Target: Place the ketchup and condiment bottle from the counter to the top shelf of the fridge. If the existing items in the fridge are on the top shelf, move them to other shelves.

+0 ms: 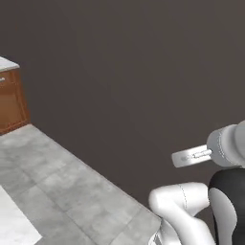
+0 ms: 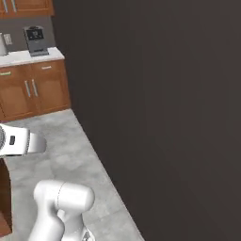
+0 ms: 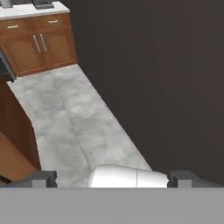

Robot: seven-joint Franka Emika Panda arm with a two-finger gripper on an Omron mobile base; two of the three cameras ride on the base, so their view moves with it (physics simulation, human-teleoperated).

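We face a broad dark wall point(image 2: 160, 103) that takes up most of what we see, with grey tiled floor point(image 1: 62, 186) running along its foot. In the hand view our gripper point(image 3: 111, 178) hangs over that floor, its two dark fingertips point(image 3: 41, 178) set far apart at the bottom of the view, jaws spread wide and a white rounded shape showing between them. Of the task's things we can make out the counter point(image 2: 28, 56): in the right base view its pale slab sits far off at the upper left, above brown wooden cabinets point(image 2: 33, 89) with metal handles, and a dark coffee machine point(image 2: 36, 40) stands on it against the back. The hand view shows the same slab point(image 3: 30, 9) and cabinets at its top left, well apart from the gripper. In the left base view a corner of a counter and a brown cabinet point(image 1: 12, 100) sit at the far left edge, beside the wall. A brown panel point(image 3: 15, 135) runs along the left of the hand view, close to us.
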